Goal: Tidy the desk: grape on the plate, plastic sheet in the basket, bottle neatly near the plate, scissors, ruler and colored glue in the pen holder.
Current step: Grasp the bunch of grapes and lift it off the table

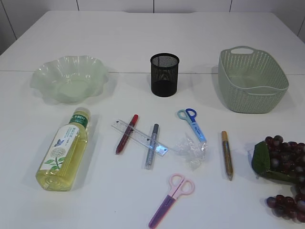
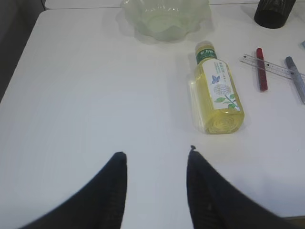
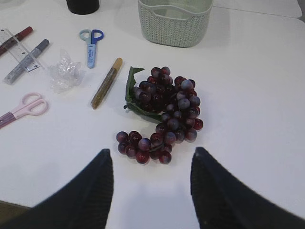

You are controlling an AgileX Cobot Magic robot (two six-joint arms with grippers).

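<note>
Exterior view | bottle [image 1: 63, 151] lying flat | cap toward plate [image 1: 70, 78]

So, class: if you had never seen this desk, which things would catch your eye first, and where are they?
Probably the dark red grape bunch with its green leaf at the right front edge, and the yellow bottle lying on its side at the left. Between them, scissors, glue pens and a ruler lie scattered before the black mesh pen holder.

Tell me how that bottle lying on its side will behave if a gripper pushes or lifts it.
The bottle lies on its side and looks rounded, so a sideways push would probably roll it. It appears nearly full of yellow liquid, so likely heavy for its size. The smooth plastic and glossy label may be slippery; gripping across the body seems safest.
</note>
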